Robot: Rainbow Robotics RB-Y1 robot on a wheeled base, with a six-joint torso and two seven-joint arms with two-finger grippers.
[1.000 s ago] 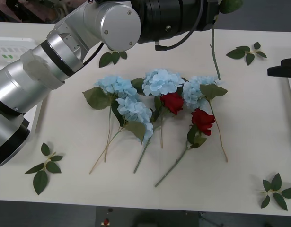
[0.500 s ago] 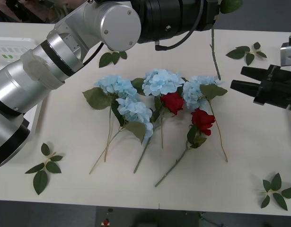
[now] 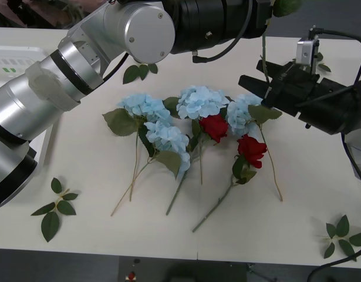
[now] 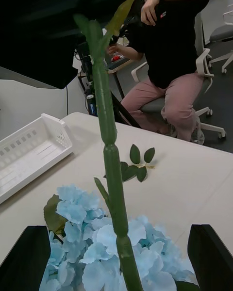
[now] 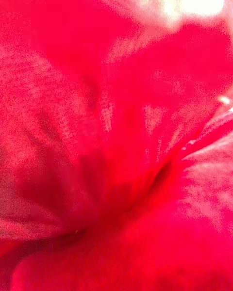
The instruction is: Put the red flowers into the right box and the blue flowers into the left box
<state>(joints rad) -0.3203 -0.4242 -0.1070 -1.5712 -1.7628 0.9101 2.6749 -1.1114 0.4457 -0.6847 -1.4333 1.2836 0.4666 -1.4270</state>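
Left arm [image 3: 110, 41] reaches across the far table, a red rose stem [image 3: 266, 64] dangling from it; bloom hard against its wrist camera, grip unseeable. Right gripper [image 3: 253, 88], fingers spread, straddles that stem above the blue flowers [image 3: 195, 103]. Two roses [image 3: 230, 138] lie among them. Risk: closing low snags a hydrangea too; handover could tug or drop the rose.

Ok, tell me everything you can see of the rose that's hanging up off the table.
The red rose hangs upright, clear of the table, under the left arm. Its thin green knobbly stem points down over a blue hydrangea, with a leaf at the top. Its deep-red petals sit right against the left wrist camera. The right gripper is open, one finger on either side of the stem.
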